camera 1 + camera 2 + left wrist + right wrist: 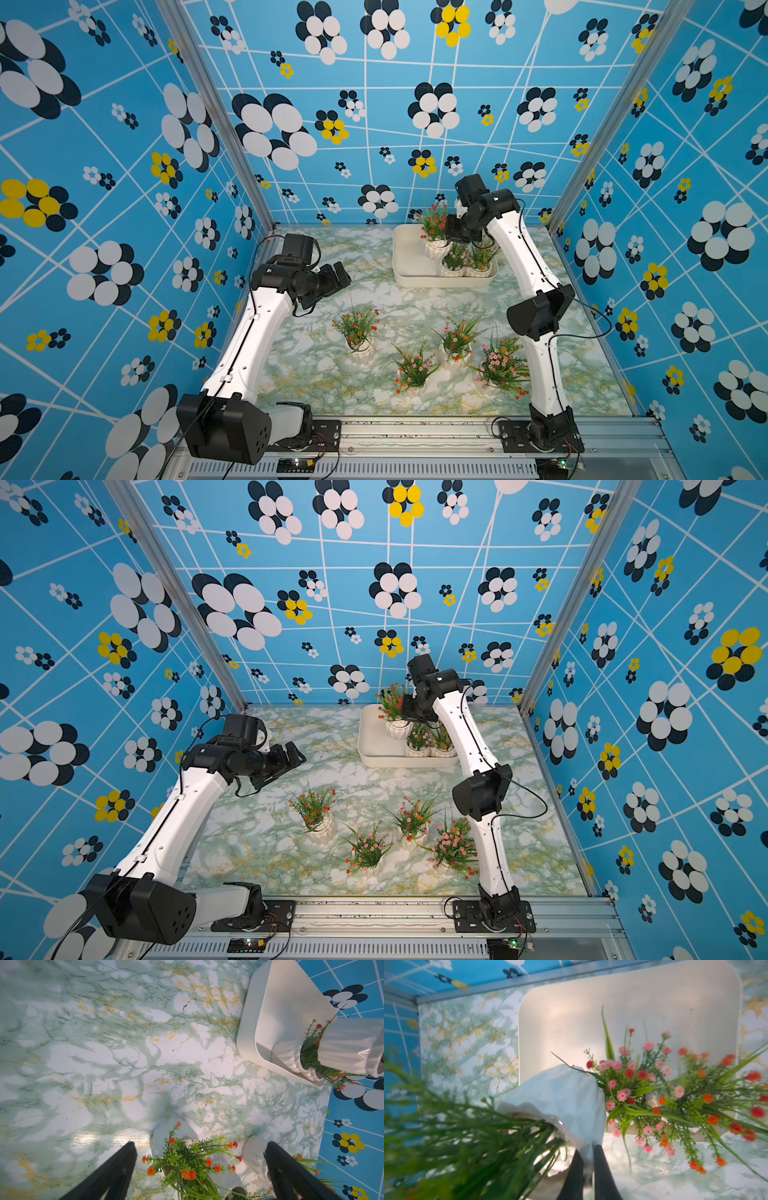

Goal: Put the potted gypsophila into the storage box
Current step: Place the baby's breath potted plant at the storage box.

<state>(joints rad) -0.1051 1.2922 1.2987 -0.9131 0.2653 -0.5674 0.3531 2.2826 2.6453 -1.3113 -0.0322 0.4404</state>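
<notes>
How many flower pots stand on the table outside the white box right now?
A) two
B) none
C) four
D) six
C: both top views show four pots on the table outside the box: a left pot, a front pot, a middle pot and a right pot; a fifth pot is gripped by the right pincer at the box.

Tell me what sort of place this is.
Likely a robot test booth, not a home: a left arm and right arm bolted to an aluminium rail, flower-print wall panels on a metal frame, a marble-print tabletop.
</notes>
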